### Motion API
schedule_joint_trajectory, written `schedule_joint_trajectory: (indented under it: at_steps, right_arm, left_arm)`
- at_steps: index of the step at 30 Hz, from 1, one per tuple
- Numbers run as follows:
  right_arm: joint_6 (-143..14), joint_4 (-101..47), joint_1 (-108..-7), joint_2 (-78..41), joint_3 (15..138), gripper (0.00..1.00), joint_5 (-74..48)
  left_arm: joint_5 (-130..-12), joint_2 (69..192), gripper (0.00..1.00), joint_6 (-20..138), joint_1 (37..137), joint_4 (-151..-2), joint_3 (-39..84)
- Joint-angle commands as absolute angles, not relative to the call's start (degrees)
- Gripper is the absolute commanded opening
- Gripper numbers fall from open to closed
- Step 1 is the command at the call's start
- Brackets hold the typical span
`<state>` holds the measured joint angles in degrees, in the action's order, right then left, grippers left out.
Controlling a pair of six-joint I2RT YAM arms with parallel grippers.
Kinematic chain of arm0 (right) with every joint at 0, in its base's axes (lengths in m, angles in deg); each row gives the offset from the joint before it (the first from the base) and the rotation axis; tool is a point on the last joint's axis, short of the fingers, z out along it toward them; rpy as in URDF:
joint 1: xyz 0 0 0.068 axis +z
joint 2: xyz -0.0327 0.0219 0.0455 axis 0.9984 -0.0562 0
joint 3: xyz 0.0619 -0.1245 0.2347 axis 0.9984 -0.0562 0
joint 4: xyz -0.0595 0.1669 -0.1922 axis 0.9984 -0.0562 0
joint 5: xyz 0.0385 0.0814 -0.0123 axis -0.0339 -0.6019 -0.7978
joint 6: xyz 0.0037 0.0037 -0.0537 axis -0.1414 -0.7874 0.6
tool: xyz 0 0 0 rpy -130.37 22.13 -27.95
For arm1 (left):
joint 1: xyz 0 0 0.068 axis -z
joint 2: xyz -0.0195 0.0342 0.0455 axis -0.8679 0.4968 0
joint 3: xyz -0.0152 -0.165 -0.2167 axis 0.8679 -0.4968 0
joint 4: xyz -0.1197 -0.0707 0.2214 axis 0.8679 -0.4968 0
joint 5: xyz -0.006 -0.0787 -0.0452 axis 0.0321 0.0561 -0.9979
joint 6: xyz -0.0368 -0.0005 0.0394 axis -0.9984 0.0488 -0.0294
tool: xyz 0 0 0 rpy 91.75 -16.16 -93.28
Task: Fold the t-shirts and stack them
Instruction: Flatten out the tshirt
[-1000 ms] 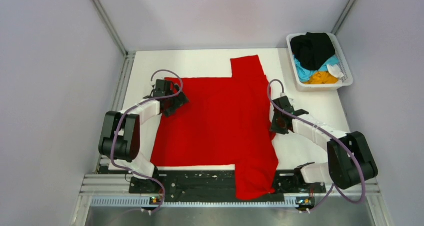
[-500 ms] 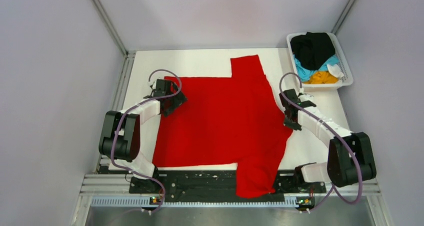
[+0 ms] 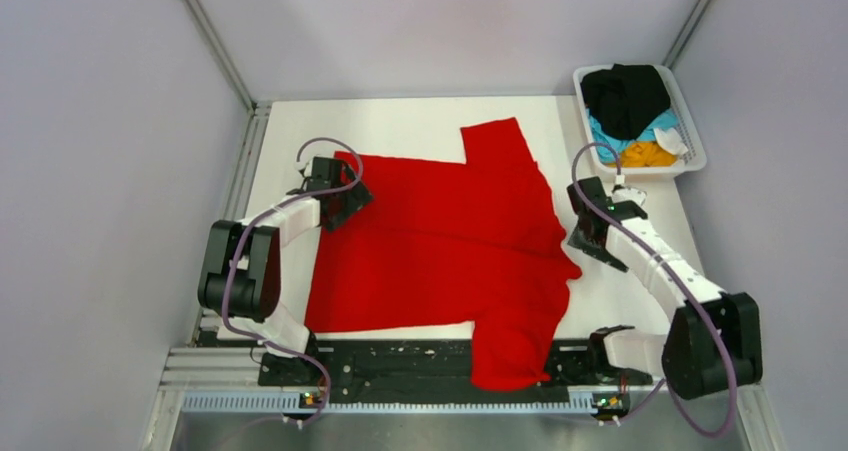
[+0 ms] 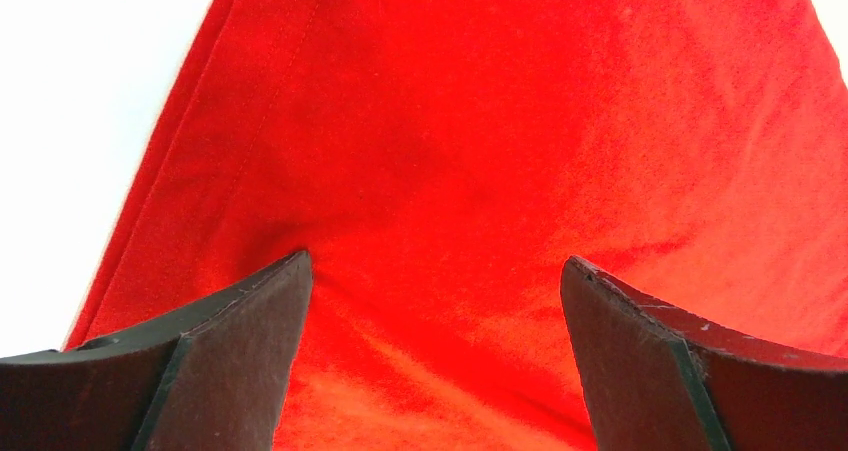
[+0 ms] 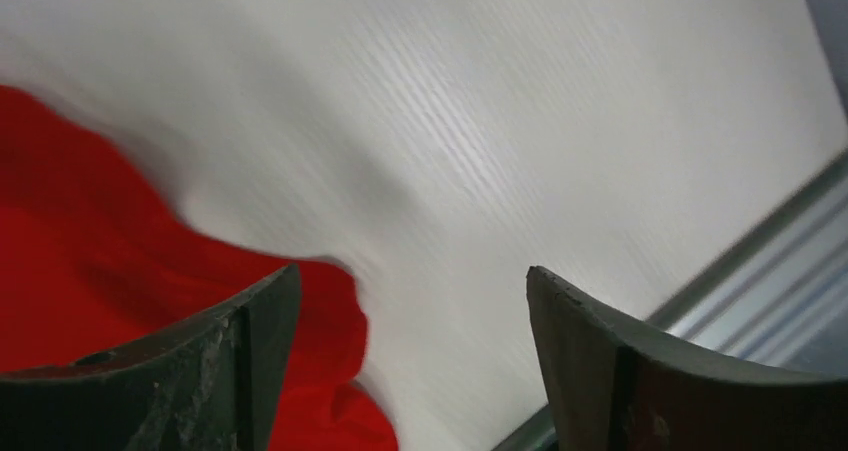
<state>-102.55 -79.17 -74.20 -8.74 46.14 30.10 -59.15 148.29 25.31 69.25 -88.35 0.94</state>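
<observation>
A bright red t-shirt [image 3: 440, 241] lies spread across the white table, one sleeve pointing to the far side and the other draped over the near edge. My left gripper [image 3: 343, 209] is open over the shirt's left part; in the left wrist view its fingers [image 4: 240, 341] stand wide apart with red cloth [image 4: 500, 121] beneath and nothing between them. My right gripper [image 3: 587, 235] is open just right of the shirt's right edge. In the right wrist view, red cloth [image 5: 80, 261] lies beside the left finger and bare table lies between the fingers.
A white basket [image 3: 689, 121] at the far right corner holds a black shirt [image 3: 625, 96], a light blue one [image 3: 608, 141] and an orange-yellow one [image 3: 645, 154]. The metal rail [image 3: 400, 356] with the arm bases runs along the near edge.
My right gripper pulled the shirt's right edge rightward, then opened and let it go, ending farther right. The shirt's right side now bulges toward it. The left arm barely moved.
</observation>
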Motion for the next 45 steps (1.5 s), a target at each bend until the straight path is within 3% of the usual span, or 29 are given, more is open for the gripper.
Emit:
schedule_joint_trajectory:
  at_steps: [1,7,14,25,31,40,45]
  right_arm:
    - [-92.4,-62.3,-74.6,-2.0,50.4,0.86,20.2]
    - [-86.1,-38.7,-74.5,-8.8,51.8,0.89,-4.3]
    - [-83.9,-32.9,-74.6,-34.5,64.7,0.88,-8.0]
    - [-85.6,-40.0,-77.4,-60.2,85.9,0.86,-2.9]
    - [-85.7,-45.9,-80.6,-68.8,99.4,0.86,-1.0]
    - [-87.0,-53.3,-84.7,-83.3,122.6,0.86,-3.7]
    - [-82.6,-54.1,-85.0,-84.1,129.7,0.87,-5.4]
  left_arm:
    - [-60.1,146.1,0.99,27.7,68.7,-93.1,3.6]
    - [-64.8,146.8,0.99,30.3,68.7,-93.8,11.4]
    - [-68.5,161.5,0.99,30.4,68.5,-96.7,23.3]
    - [-67.4,174.0,0.99,27.3,67.7,-98.3,33.9]
    - [-70.2,180.5,0.99,23.0,67.5,-93.5,39.9]
    - [-71.4,194.3,0.99,16.7,66.7,-95.7,59.6]
    - [-70.6,193.9,0.99,17.6,66.1,-96.0,63.8]
